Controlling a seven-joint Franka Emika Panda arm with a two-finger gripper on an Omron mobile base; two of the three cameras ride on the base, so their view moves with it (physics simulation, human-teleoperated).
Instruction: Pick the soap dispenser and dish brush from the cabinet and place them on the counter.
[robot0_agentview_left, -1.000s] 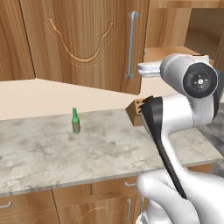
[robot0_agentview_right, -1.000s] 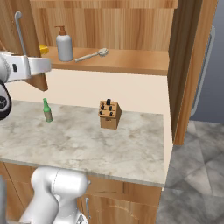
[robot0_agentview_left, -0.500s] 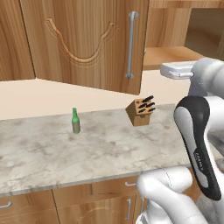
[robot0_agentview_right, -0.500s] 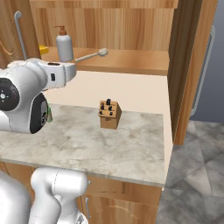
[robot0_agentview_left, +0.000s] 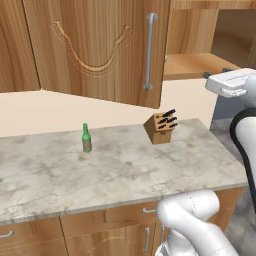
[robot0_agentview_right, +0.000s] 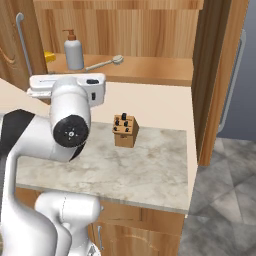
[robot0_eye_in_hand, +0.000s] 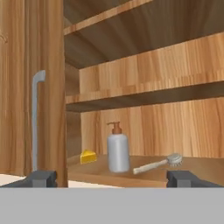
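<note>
Cabinet shelf holds soap dispenser, dish brush, yellow wedge; jaws spread, empty.

In the right base view the open cabinet door's left part runs off the frame's left edge, the yellow wedge sits to the left of the soap dispenser, and the arm covers the counter's left part.

Wall: plain cream backsplash | Floor: grey stone tiles | Furniture: wooden base drawers, silver pulls | Light: even, soft
</note>
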